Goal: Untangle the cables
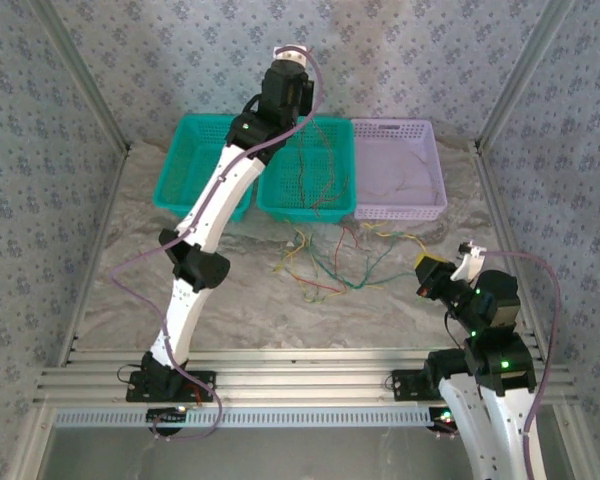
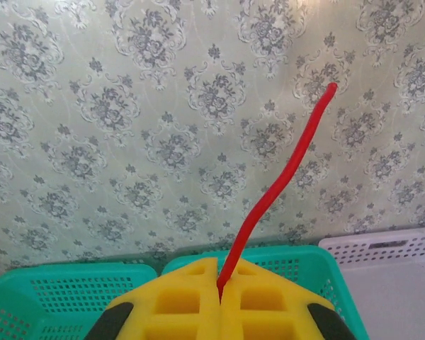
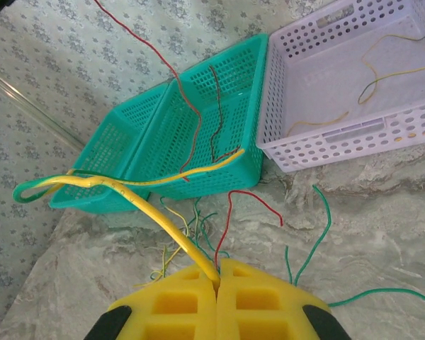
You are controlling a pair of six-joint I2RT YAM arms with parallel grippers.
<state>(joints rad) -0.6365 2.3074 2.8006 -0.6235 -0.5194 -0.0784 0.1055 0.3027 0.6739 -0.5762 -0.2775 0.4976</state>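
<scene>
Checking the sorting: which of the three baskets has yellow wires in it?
The lilac basket, at the right end of the row: yellow wires lie on its floor. The middle teal basket holds red and green wires.

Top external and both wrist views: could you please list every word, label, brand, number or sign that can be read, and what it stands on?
None to read. The left teal basket, the middle teal basket, the lilac basket and the yellow left pincer (shut on a red cable) and right pincer (shut on a yellow cable) bear no lettering; the wallpaper shows only a floral pattern.
</scene>
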